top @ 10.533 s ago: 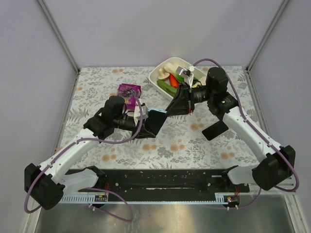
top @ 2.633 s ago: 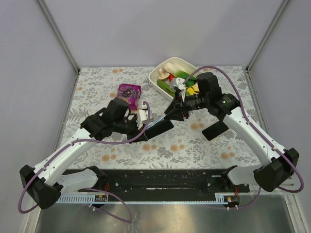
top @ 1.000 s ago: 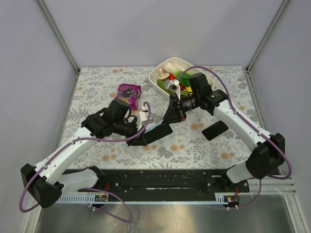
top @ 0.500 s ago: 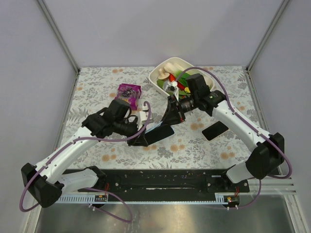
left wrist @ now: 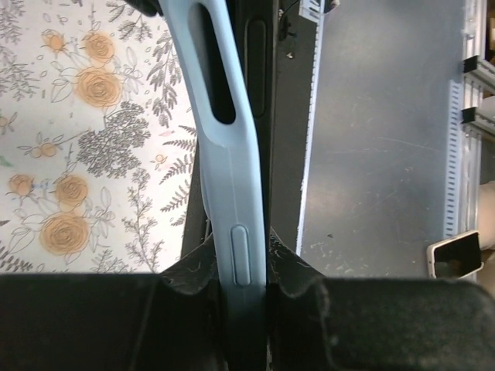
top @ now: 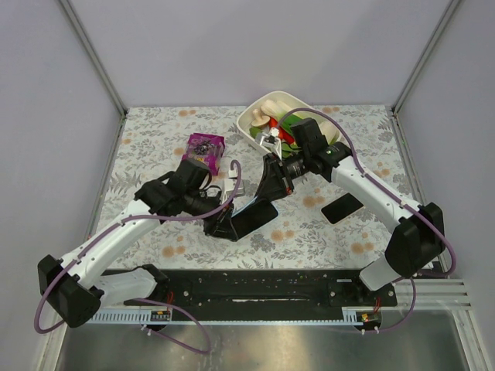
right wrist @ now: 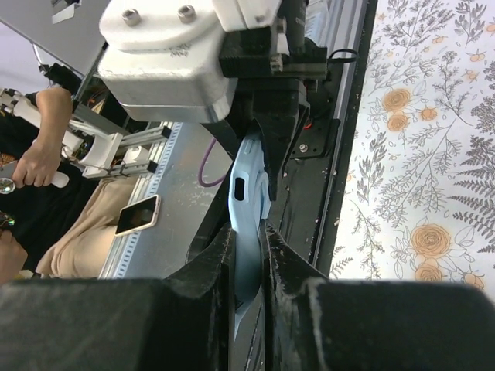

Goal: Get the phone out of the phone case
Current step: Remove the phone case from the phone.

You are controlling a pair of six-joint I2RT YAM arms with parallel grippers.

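The left gripper (left wrist: 241, 267) is clamped on one end of the blue case (left wrist: 228, 154). The black phone (left wrist: 259, 162) lies flush against the case, still seated in it. The right gripper (right wrist: 246, 259) grasps the opposite end, with its fingers (right wrist: 213, 290) pressed against both faces. In the top view, both grippers hold the case tilted over the middle of the table (top: 155, 131). A bowl (top: 249, 122) stands behind the right arm.

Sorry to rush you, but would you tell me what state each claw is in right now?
Left claw: closed, pinching the light blue phone case.
Right claw: closed, pinching the same phone case.
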